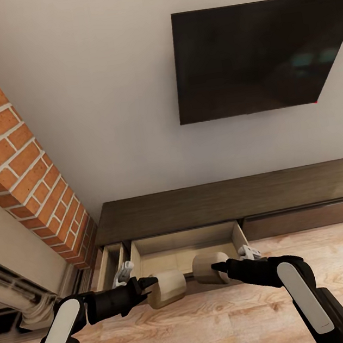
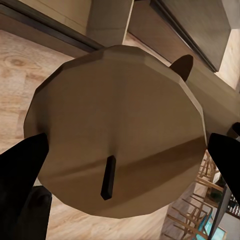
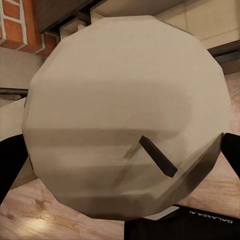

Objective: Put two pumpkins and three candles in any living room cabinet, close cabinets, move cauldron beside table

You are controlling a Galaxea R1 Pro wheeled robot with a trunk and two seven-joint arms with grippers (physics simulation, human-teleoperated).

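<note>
Fingers of my left gripper [image 1: 151, 284] pinch one stubby beige faceted candle [image 1: 166, 289]; my right gripper [image 1: 219, 268] clamps another matte candle [image 1: 209, 268], both hovering before the dark-brown wood cabinet's [image 1: 236, 199] open pale drawer [image 1: 186, 249].

A dark television screen [image 1: 256, 57] is seen mounted on the pale grey wall [image 1: 99, 94], well above and beyond the fingers. A red-brick fireplace column [image 1: 17, 150] is found running down the side of the left fingers, with a white moulded mantel surround [image 1: 14, 277] set against its lower part, just outside them. Light wood plank floor [image 1: 216, 324] is spread beneath the fingers and out past the right ones. In the left wrist view, pale wooden chairs [image 2: 200, 200] are glimpsed beyond the fingers, though they are small and partly cut off. Brick [image 3: 15, 25] is also caught in the right wrist view.
</note>
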